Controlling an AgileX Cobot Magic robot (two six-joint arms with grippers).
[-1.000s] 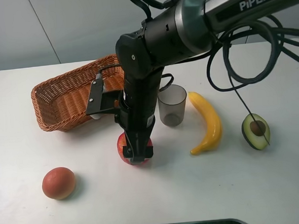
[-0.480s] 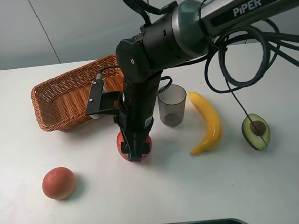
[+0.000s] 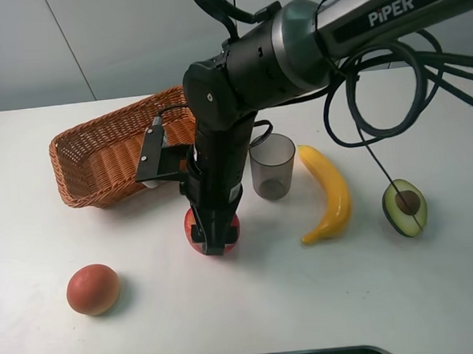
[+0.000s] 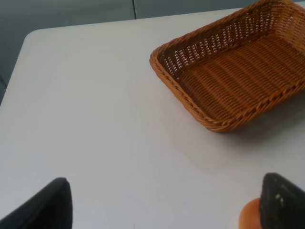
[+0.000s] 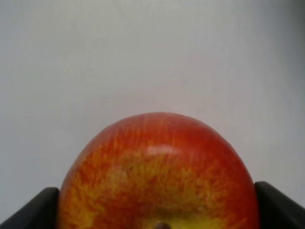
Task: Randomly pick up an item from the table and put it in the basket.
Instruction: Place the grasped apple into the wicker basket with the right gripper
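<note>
The right wrist view shows the right tool (image 5: 155,206) clamped on the red apple (image 5: 157,167). The arm (image 3: 292,37) reads "PiPER"; the left tool (image 4: 164,202) stands apart.

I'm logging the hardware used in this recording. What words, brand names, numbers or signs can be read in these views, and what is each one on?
"PiPER": white letters on the grey upper link of the right arm, exterior high view.
No other text is legible. The apple and the wicker basket carry no label, and neither wrist view shows any writing.
</note>
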